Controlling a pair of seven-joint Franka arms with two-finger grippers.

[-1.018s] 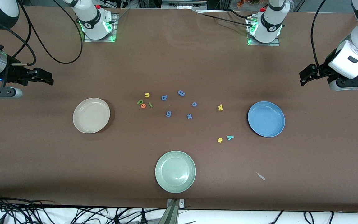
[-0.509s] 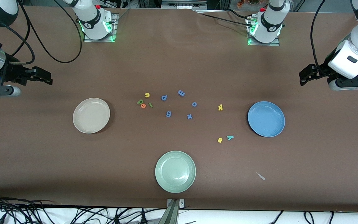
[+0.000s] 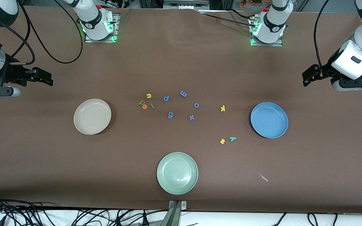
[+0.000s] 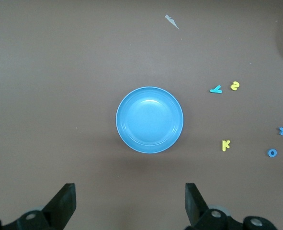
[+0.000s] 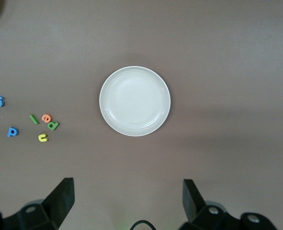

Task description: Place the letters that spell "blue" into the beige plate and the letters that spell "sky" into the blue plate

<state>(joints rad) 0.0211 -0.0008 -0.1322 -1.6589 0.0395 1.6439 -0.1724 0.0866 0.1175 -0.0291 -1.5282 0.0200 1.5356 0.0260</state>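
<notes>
The beige plate (image 3: 92,116) (image 5: 135,101) lies toward the right arm's end, the blue plate (image 3: 269,120) (image 4: 149,120) toward the left arm's end. Yellow u (image 3: 149,95), green b (image 3: 142,102), orange e (image 3: 145,107) and green l (image 3: 152,105) cluster mid-table. Yellow k (image 3: 222,108), yellow s (image 3: 222,141) and teal y (image 3: 233,138) lie beside the blue plate. My right gripper (image 3: 47,80) (image 5: 128,199) hangs open and empty over bare table by the beige plate. My left gripper (image 3: 308,78) (image 4: 130,201) hangs open and empty by the blue plate.
Several all-blue letters, among them p (image 3: 166,98), m (image 3: 183,93) and x (image 3: 191,117), lie between the two letter groups. A pale green plate (image 3: 177,173) sits nearest the front camera. A small pale scrap (image 3: 264,178) lies beside it, toward the left arm's end.
The right arm has stayed in place. The left arm, plates and letters have not moved.
</notes>
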